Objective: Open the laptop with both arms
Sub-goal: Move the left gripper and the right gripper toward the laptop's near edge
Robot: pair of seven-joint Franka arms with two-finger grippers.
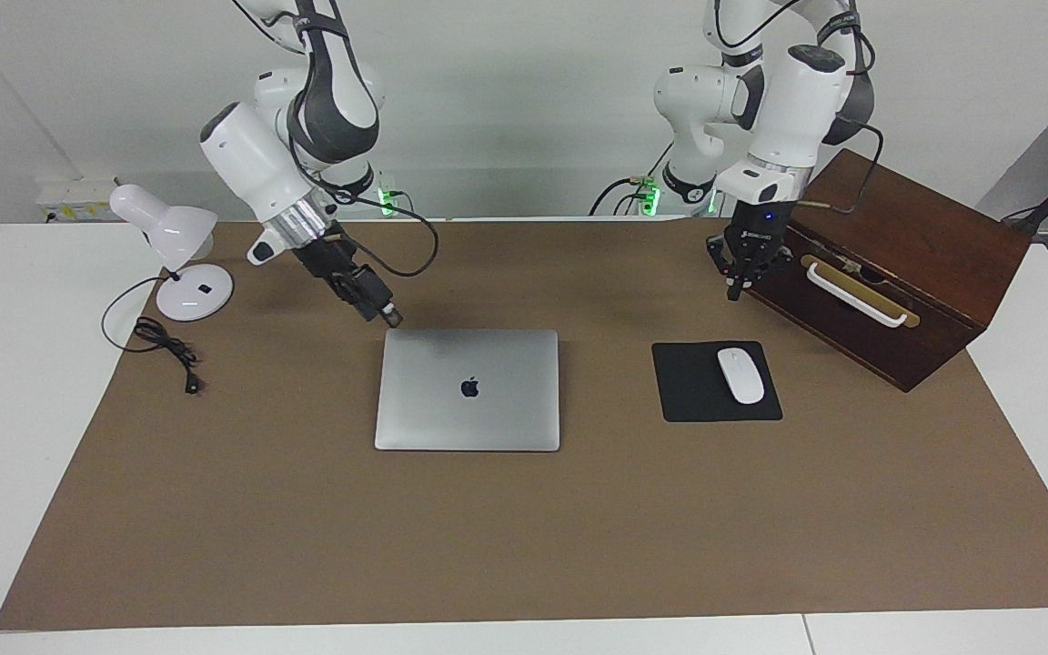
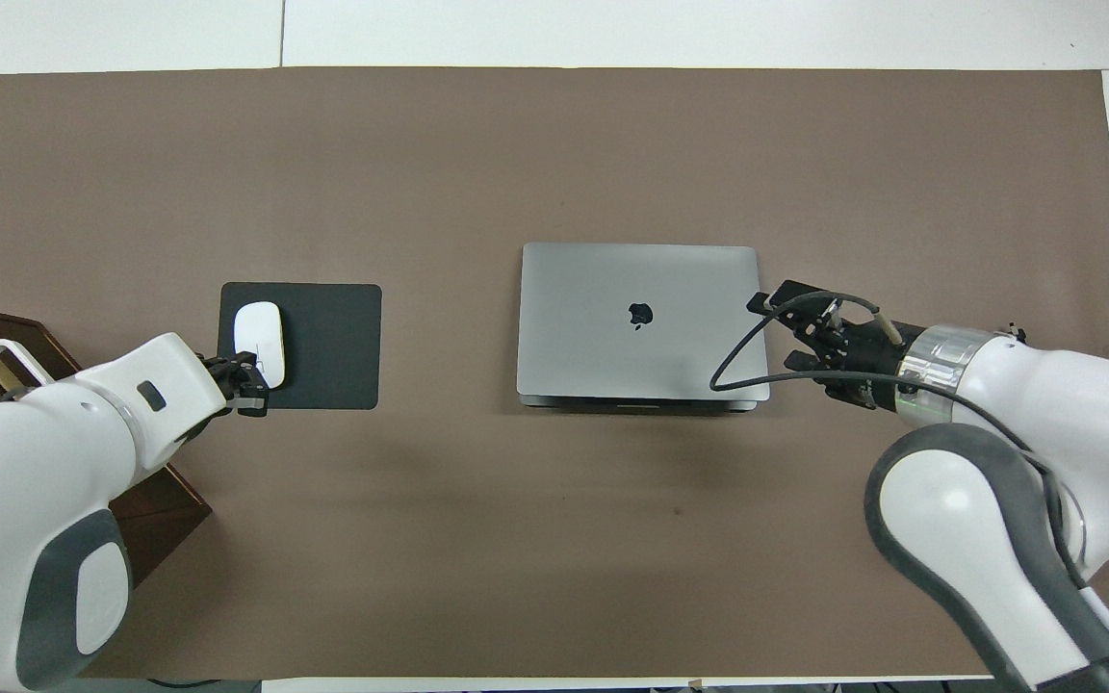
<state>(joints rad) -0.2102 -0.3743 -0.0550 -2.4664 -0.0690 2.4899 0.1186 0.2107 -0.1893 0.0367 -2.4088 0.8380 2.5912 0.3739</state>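
Silver laptop (image 1: pixel 468 389) lies closed between mouse pad (image 1: pixel 715 382) and lamp (image 1: pixel 169 246); left gripper (image 1: pixel 735 289) pinched together, right gripper's (image 1: pixel 389 317) state unclear.

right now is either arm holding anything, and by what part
Nothing is held. The left gripper hangs shut in the air beside the wooden box; the right gripper hovers at the laptop corner, empty.

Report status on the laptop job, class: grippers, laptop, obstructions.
Left gripper shut, up between wooden box and mouse pad. Right gripper at the laptop corner nearest its base. Laptop closed, flat. Nothing on the lid.
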